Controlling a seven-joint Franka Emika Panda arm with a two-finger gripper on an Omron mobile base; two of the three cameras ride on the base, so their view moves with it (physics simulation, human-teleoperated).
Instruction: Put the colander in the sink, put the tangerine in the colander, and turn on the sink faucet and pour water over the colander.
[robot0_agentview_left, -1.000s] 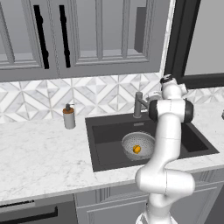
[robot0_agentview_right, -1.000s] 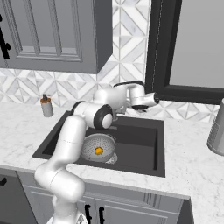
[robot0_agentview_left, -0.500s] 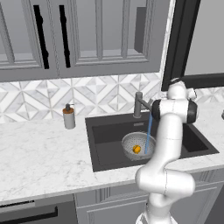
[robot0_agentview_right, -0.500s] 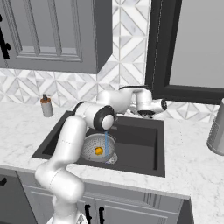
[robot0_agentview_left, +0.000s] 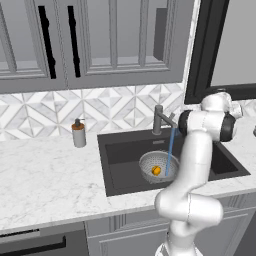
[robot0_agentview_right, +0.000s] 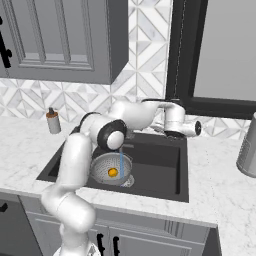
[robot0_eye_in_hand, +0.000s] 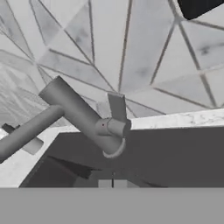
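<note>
The perforated silver colander (robot0_agentview_left: 157, 167) (robot0_agentview_right: 111, 168) sits on the floor of the dark sink (robot0_agentview_left: 220, 162) (robot0_agentview_right: 160, 160), left of its middle. Inside it lies the orange tangerine (robot0_agentview_left: 156, 170) (robot0_agentview_right: 113, 173). A thin light-blue stream of water (robot0_agentview_left: 170, 149) (robot0_agentview_right: 121, 162) falls from the spout of the dark grey sink faucet (robot0_agentview_left: 159, 120) (robot0_eye_in_hand: 81, 116) into the colander beside the fruit. My gripper (robot0_eye_in_hand: 112, 183) is shut on nothing, a little to the right of the faucet and facing it. The arm's wrist (robot0_agentview_right: 176, 118) hangs over the back of the sink.
A brown-and-silver soap dispenser (robot0_agentview_left: 78, 133) (robot0_agentview_right: 52, 121) stands on the marble counter left of the sink. A grey metal container (robot0_agentview_right: 247, 150) stands at the right edge. Tiled backsplash and grey cabinets rise behind, with a dark window frame (robot0_agentview_left: 200, 60) at the right.
Water began running from the faucet into the colander. My gripper closed and drew away to the right of the faucet.
</note>
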